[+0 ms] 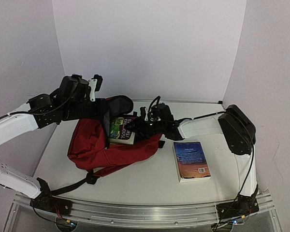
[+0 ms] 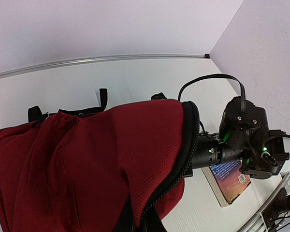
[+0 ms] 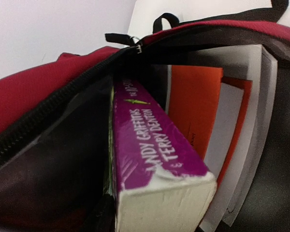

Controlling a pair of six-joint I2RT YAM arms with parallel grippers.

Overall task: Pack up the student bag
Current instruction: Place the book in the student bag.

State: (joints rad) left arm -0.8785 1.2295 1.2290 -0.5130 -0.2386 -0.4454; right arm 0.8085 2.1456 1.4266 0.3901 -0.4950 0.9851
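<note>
Two books show in the top view: a purple-spined book (image 1: 122, 129) pokes out of the mouth of the student bag (image 1: 94, 145), and a sunset-covered book (image 1: 191, 160) lies flat on the table (image 1: 150, 181) to the right, apart from the bag. The bag slumps at left-centre of the table, its mouth facing right and a black strap (image 1: 70, 186) trailing toward the near rail (image 1: 145, 213). My left gripper (image 1: 105, 104) sits at the far rim of the bag with its jaws pressed together on the lifted edge. My right gripper (image 1: 141, 126) is at the mouth, right against the poking book; I cannot tell how its jaws stand. Lettering on the sunset cover is too small to read here. From my left wrist, the student bag (image 2: 87, 164) fills most of the view and its black zip (image 2: 188, 140) hangs in front of my right arm (image 2: 244, 135); the sunset-covered book (image 2: 229, 180) shows a barcode near it. From my right wrist I look into the student bag (image 3: 38, 96): the purple-spined book (image 3: 154, 154) reads "ANDY GRIFFITHS & TERRY DENTON", with an orange book (image 3: 193, 106) standing just to its right. My own fingers are not clear in this view.
</note>
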